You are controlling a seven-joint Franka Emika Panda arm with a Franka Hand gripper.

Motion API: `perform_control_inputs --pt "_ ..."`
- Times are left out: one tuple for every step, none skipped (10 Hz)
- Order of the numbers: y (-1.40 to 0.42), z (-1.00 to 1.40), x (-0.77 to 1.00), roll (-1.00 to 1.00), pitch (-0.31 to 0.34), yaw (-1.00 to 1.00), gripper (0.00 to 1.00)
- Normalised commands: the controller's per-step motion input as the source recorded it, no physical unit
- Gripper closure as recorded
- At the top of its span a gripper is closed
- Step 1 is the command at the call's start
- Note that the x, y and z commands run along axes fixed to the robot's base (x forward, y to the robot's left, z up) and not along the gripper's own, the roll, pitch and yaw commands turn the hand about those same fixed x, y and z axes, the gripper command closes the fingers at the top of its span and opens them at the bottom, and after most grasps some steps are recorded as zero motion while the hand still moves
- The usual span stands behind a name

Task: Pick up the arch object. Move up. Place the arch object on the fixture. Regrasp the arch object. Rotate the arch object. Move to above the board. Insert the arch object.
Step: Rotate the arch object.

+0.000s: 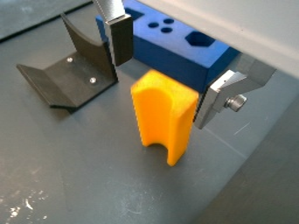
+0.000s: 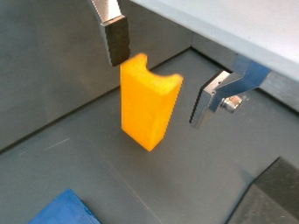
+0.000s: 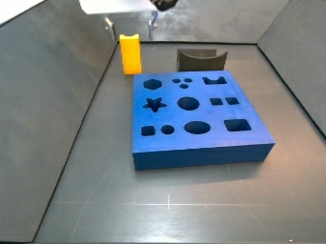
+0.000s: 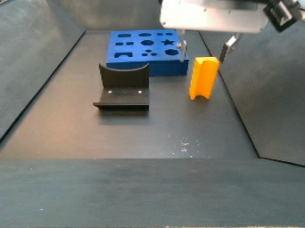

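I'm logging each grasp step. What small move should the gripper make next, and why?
Probably rise a little and stay open. The gripper is open, its fingers either side of the upright arch object without touching it, beside the board.

The small plastic-looking arch object (image 1: 163, 115) is a plain yellow-orange, unpatterned, in both wrist views and both side views (image 3: 130, 53). The large thick slab of the board (image 3: 197, 119) is bright blue, with its shaped holes darker blue. The L-shaped fixture (image 4: 123, 85) is dark grey. The end effector (image 1: 170, 64) has silver finger plates with dark pads (image 1: 121, 41). The floor (image 3: 152, 195) is matt dark grey with faint pale lines.
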Motion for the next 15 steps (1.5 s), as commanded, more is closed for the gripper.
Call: perform_control_inputs --pt "0.01 0.57 -0.03 0.01 0.033 -0.01 0.0" --pt "0.01 0.45 -0.02 0.01 0.035 -0.01 0.0" --pt "0.01 0.32 -0.02 0.02 0.04 -0.02 0.0" --pt "0.01 0.19 -0.02 0.02 0.046 -0.02 0.0" --pt "0.0 0.0 0.0 0.0 0.0 1.0 0.0" --pt "-0.01 -0.04 0.01 0.0 0.0 1.0 0.0" --pt "-0.01 -0.02 0.02 0.0 -0.001 1.0 0.0" --pt "-0.01 -0.02 0.02 0.0 -0.001 1.0 0.0" --pt "-0.01 -0.02 0.02 0.0 -0.001 1.0 0.0" --pt "-0.01 -0.01 0.02 0.0 -0.001 1.0 0.0" --pt "-0.01 -0.01 0.02 0.0 -0.002 1.0 0.0" --pt "-0.01 -0.01 0.02 0.0 -0.002 1.0 0.0" --pt "-0.01 -0.01 0.02 0.0 -0.002 1.0 0.0" --pt "-0.01 -0.01 0.02 0.0 -0.002 1.0 0.0" --pt "-0.01 -0.01 0.02 0.0 -0.002 1.0 0.0"
